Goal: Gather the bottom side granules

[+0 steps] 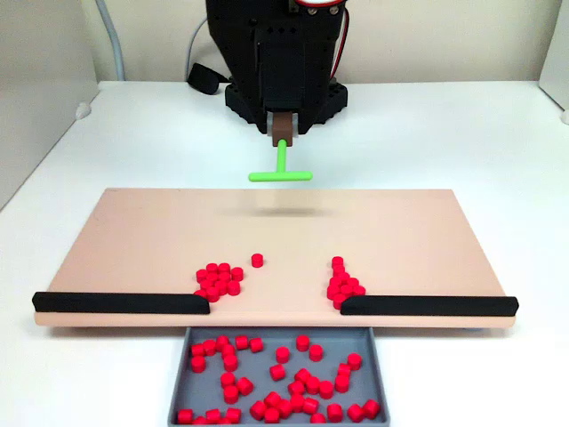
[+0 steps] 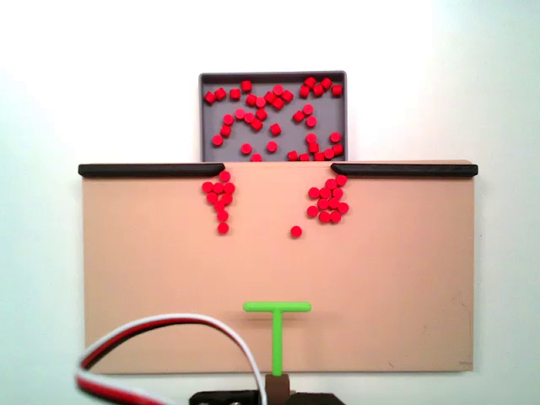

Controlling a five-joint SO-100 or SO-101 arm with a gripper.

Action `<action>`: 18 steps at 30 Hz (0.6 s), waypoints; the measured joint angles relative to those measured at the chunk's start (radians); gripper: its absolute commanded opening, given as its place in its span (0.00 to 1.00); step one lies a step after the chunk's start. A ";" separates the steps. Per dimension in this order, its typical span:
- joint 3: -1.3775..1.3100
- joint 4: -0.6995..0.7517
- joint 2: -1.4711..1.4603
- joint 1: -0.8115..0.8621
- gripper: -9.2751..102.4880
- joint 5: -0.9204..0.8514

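White tabletop (image 1: 107, 142) is seen under a flat, pale peach board (image 1: 133, 231), with plain light walls beyond it in a fixed view. Two long black strips are fixed along one long edge of the board, one at the left (image 1: 120, 302) and one at the right (image 1: 427, 305), with an open gap left between them. A grey tray (image 1: 182, 374) is set against that edge at the gap, below board level.

Red granules are found in three places. One cluster (image 1: 219, 280) lies on the board by the inner end of the left strip, a second cluster (image 1: 343, 285) by the inner end of the right strip, and a single granule (image 1: 257, 260) lies apart between them, farther from the edge. Many more granules (image 1: 284, 378) are scattered in the tray.

The gripper (image 1: 283, 135) is held at the far side of the board, well apart from the granules. Its fingers are seen pinching the stem of a green T-shaped stick (image 1: 280, 173), whose crossbar is raised above the board, a faint shadow being cast below it. A red, white and black cable (image 2: 152, 342) is noted in a fixed view.
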 measured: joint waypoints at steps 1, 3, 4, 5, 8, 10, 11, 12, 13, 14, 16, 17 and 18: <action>0.000 -0.002 -0.009 0.005 0.08 -0.012; 0.000 -0.026 -0.017 0.008 0.08 -0.017; 0.000 -0.046 -0.017 0.008 0.08 -0.012; 0.003 -0.060 -0.018 0.008 0.08 -0.011; 0.034 -0.081 -0.026 0.008 0.08 -0.012; 0.063 -0.121 -0.026 0.008 0.08 -0.014; 0.074 -0.144 -0.026 0.008 0.08 -0.014; 0.086 -0.166 -0.026 0.008 0.08 -0.014; 0.097 -0.178 -0.026 0.009 0.08 -0.014; 0.109 -0.189 -0.026 0.011 0.08 -0.014; 0.132 -0.216 -0.026 0.015 0.08 -0.014; 0.141 -0.232 -0.026 0.015 0.08 -0.014; 0.147 -0.242 -0.026 0.015 0.08 -0.014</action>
